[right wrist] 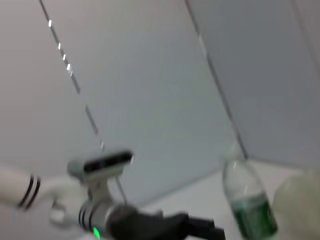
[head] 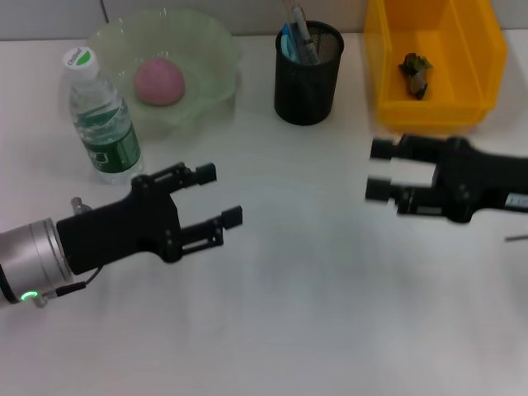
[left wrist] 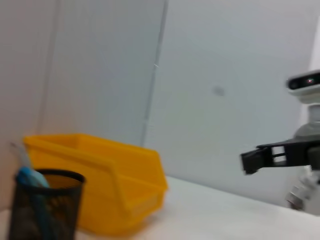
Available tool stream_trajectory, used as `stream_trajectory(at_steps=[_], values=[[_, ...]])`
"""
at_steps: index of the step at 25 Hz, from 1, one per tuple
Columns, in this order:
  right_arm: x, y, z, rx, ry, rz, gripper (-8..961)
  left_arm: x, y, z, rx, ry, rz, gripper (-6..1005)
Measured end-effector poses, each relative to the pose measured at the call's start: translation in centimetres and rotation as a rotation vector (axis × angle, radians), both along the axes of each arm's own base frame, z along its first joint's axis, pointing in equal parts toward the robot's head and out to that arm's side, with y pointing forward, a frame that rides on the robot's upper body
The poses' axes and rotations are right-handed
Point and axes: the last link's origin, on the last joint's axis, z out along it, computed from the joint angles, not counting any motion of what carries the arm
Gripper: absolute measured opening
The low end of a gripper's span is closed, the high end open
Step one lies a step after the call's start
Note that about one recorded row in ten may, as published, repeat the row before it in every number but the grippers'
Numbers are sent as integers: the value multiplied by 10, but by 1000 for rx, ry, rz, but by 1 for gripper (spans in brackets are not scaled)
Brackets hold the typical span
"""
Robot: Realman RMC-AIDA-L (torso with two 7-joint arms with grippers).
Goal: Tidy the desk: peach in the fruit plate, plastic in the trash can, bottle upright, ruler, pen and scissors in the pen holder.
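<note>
The pink peach [head: 159,81] lies in the pale green fruit plate [head: 210,49] at the back left. Beside it the bottle [head: 101,118] [right wrist: 247,196] stands upright. The black mesh pen holder [head: 307,78] [left wrist: 45,207] holds the pen [head: 299,31], the blue-handled scissors [head: 286,43] and other thin items; I cannot make out the ruler. A dark crumpled piece of plastic [head: 415,72] lies in the yellow trash can [head: 474,49] [left wrist: 107,182]. My left gripper [head: 221,195] hovers open and empty over the desk [head: 297,297] in front of the bottle. My right gripper [head: 378,169] hovers open and empty in front of the trash can.
A grey wall runs behind the desk. My left arm and gripper [right wrist: 100,192] show in the right wrist view, and the right gripper's fingers [left wrist: 260,159] show far off in the left wrist view.
</note>
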Motion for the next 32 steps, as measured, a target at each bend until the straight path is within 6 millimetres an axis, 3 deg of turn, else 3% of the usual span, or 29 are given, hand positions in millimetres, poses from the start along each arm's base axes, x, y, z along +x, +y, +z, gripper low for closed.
stream_trajectory(at_steps=[12, 32], values=[[10, -15, -53, 5, -152, 58, 739, 1, -4, -1, -155, 67, -23, 753], [9, -20, -60, -6, -146, 89, 736, -7, -8, 6, -177, 92, -20, 753]])
